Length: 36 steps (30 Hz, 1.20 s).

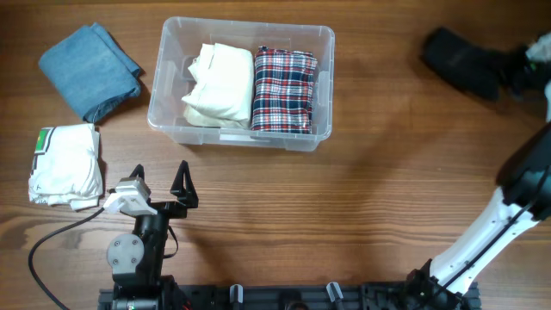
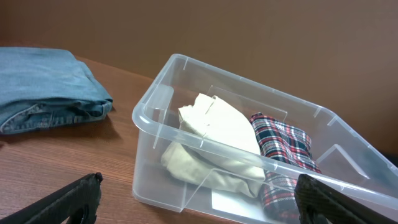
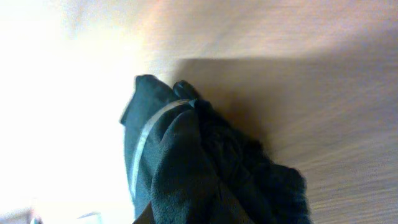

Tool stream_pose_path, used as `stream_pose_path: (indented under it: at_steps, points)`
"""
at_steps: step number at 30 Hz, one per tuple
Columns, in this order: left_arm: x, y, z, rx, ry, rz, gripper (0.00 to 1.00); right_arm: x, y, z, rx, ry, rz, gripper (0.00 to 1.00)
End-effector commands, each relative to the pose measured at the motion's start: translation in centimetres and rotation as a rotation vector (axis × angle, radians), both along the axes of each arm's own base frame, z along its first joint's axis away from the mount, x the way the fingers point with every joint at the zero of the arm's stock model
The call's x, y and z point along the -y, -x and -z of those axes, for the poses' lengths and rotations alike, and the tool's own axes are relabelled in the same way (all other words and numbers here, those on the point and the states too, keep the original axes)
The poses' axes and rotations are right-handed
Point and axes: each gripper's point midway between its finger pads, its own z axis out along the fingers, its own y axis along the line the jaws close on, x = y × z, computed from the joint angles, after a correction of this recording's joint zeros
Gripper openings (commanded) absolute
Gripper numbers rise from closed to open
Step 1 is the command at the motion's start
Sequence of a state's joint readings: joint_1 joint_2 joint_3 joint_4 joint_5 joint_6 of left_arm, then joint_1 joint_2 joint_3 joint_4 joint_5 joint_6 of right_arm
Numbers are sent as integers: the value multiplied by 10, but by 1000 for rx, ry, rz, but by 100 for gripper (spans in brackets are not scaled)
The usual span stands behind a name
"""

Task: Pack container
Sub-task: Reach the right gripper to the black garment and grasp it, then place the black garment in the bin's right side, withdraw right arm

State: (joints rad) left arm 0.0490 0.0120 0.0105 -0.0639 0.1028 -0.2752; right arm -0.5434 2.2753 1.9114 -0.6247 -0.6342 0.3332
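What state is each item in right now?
container: upright, lidless
cream garment: folded, in container
plaid garment: folded, in container
jeans: folded, on table
white garment: folded, on table
black garment: folded, in right gripper
left gripper: open, empty
right gripper: blurred, holding black garment

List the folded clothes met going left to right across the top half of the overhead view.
Blue denim garment → cream garment → plaid garment, both inside the container → black garment.

Clear colourless plastic rectangular bin with rounded corners and thick rim (image 1: 250,22): upright, lidless, just ahead of the left gripper (image 1: 159,170), slightly to its right. Holds folded cream garment (image 1: 219,82) and plaid garment (image 1: 284,89) side by side.
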Motion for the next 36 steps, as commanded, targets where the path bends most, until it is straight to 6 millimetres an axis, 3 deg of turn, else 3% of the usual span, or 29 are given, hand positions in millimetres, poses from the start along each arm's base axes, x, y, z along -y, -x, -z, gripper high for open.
stream_pose_path:
  at_steps: [1,2,5,6,8,13,16,18,21,23,26,30,36]
  points:
    - [-2,0,1,0,-9,-6,100,-70,-2,-159,232,77,-43,4]
    - [-2,0,1,0,-9,-6,100,-99,3,-193,278,94,-56,4]
    - [-2,0,1,0,-9,-6,100,-167,22,-260,365,139,-49,4]
    - [-2,0,1,0,-9,-6,100,-190,32,-273,358,147,-8,4]
    - [-2,0,1,0,-9,-6,100,-231,48,-277,315,206,82,4]
    - [-2,0,1,0,-9,-6,100,-295,83,-251,230,374,448,4]
    - [-2,0,1,0,-9,-6,100,-327,89,-236,242,433,481,4]
    - [-2,0,1,0,-9,-6,100,-348,89,-204,185,409,493,4]
    - [-2,0,1,0,-9,-6,100,-360,94,-157,80,401,551,4]
    - [-2,0,1,0,-9,-6,100,-369,89,-136,41,382,552,4]
    - [-2,0,1,0,-9,-6,100,-396,76,-102,-21,289,513,4]
    - [-2,0,1,0,-9,-6,100,-410,72,-73,-64,277,508,4]
    - [-2,0,1,0,-9,-6,100,-420,75,-60,-96,278,477,4]
